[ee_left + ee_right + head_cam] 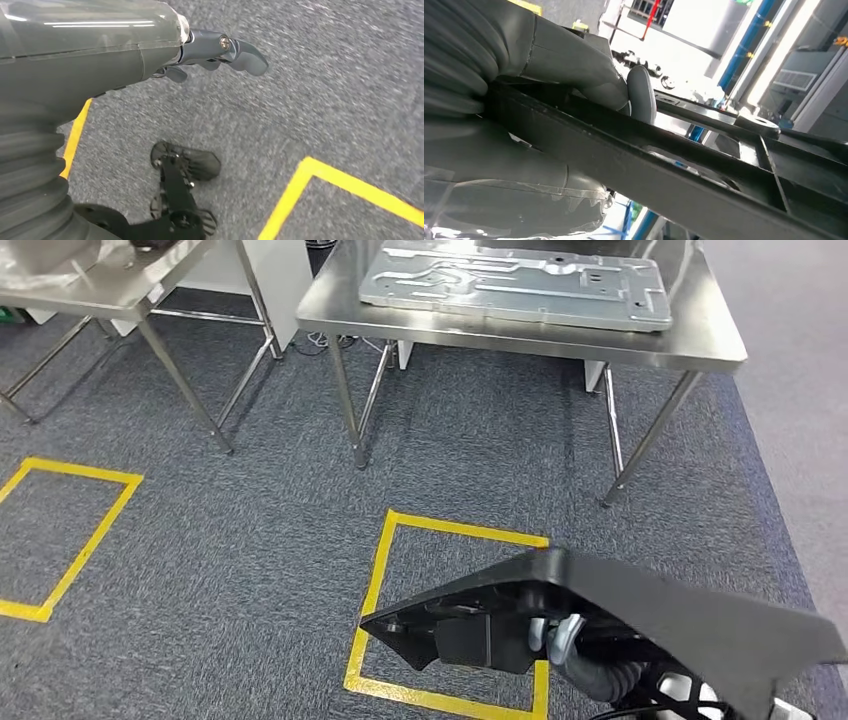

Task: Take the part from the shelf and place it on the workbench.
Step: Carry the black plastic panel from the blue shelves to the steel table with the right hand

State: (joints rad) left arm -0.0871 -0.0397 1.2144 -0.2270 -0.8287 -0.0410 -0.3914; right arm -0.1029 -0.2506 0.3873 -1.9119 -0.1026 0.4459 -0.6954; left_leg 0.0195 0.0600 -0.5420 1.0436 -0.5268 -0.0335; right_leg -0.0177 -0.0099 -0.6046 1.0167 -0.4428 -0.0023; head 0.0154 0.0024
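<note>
Floor (250, 530): grey carpet carried taped yellow squares (455, 530); one square lay just ahead of the robot, between it and the worktop.
Worktop (700, 345): the steel bench stood well ahead, and a large silver plate (520, 285) lay on it; bare steel showed on the near edge and right end. A second steel table (120, 295) stood to the left.
Part (640, 610): the black, flat, angular piece was off the shelf and carried low in front of the body, over the near yellow square, well apart from the worktop.
Right hand (549, 65): in the right wrist view its grey thumb lay over the top of the part's dark bar and the rest of the hand sat beneath, so the fingers (641, 92) were clamped on the part.
Left hand (210, 50): it hung over the carpet with nothing in it; the fingers looked loosely curled, and I could not tell whether they were apart or together.
Done: by my reading, the pick from the shelf was complete, since the part sat in the right hand.
Left: the approach to the worktop, and then setting the part down on bare steel beside the plate, were not yet done.
</note>
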